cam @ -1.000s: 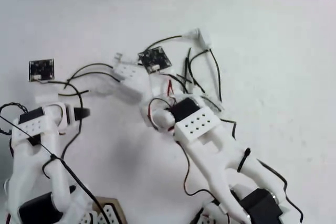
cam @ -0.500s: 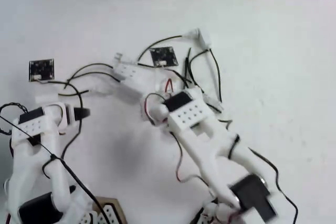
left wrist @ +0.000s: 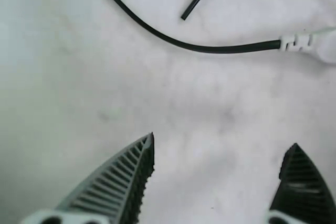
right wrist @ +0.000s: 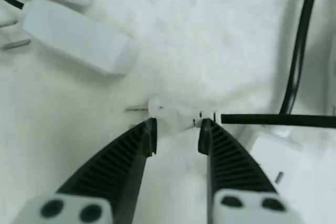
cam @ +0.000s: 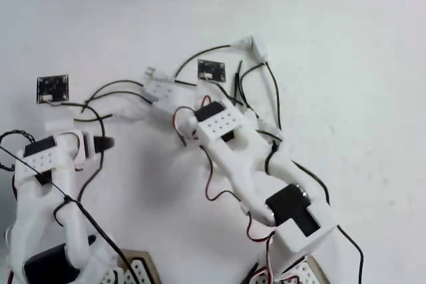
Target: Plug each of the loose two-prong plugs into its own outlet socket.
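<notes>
A small white two-prong plug (right wrist: pixel 173 117) on a black cable lies on the table between the tips of my right gripper (right wrist: pixel 177 129), whose jaws stand open on either side of it. A bigger white plug (right wrist: pixel 73 35) lies just beyond. In the high view the right arm (cam: pixel 219 124) stretches to the table's middle, next to a white plug (cam: pixel 156 86); another plug (cam: pixel 254 46) lies farther back. My left gripper (left wrist: pixel 220 150) is open over bare table, with a white cable end (left wrist: pixel 310 43) ahead of it. In the high view the left gripper (cam: pixel 93 143) sits near the left edge.
Black cables (cam: pixel 256 91) loop across the table's middle. Two small black square boards (cam: pixel 53 88) (cam: pixel 212 69) are mounted on the arms, with a white block (cam: pixel 56 122) near the left one. The right and far parts of the white table (cam: pixel 359 64) are open.
The right arm's wrist has moved toward the far left, closer to the plugs. The black square board in the middle has shifted to the right. The left arm has not moved.
</notes>
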Robot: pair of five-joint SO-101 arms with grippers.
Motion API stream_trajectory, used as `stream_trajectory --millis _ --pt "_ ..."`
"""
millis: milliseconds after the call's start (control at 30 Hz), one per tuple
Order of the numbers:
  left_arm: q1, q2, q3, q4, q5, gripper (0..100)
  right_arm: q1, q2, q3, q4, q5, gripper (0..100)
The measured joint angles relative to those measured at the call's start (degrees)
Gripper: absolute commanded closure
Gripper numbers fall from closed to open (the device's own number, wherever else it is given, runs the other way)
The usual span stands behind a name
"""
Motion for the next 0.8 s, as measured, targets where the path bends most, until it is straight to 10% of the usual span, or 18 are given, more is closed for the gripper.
stream_trajectory --millis 800 --pt "0.0 0.0 0.0 0.0 0.0 63 -1.58 7.03 -7.12 6.77 -3.78 81.2"
